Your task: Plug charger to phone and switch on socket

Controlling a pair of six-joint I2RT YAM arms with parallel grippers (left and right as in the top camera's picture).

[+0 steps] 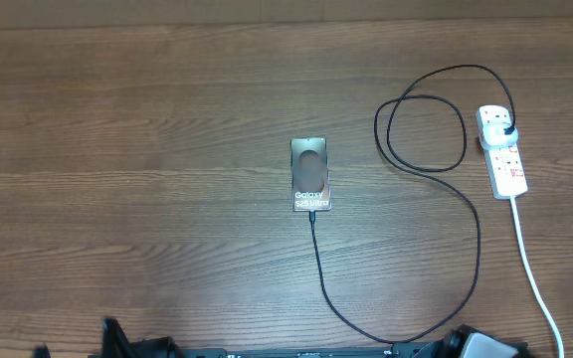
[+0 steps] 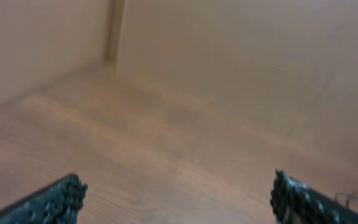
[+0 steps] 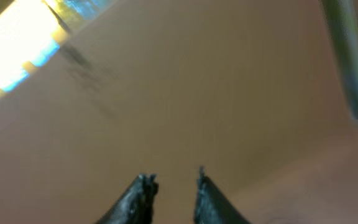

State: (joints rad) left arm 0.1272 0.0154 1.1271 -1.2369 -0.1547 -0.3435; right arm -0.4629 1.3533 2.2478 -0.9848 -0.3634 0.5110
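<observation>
The phone point(image 1: 310, 174) lies flat near the middle of the table point(image 1: 117, 149). The socket point(image 1: 502, 152) lies well to its right, near the table's right edge, with its cord point(image 1: 533, 273) running toward the near edge. The charger point(image 1: 479, 244) sits plugged in the socket's far end, loops between socket and phone, sweeps along the near edge, and its tip meets the phone's near end.

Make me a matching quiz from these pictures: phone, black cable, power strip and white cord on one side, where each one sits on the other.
1 phone
2 black cable
3 power strip
4 white cord

A far right, red marks
B middle of the table
C trailing to the near edge
D loops between phone and power strip

Pairs: 1-B, 2-D, 3-A, 4-C
</observation>
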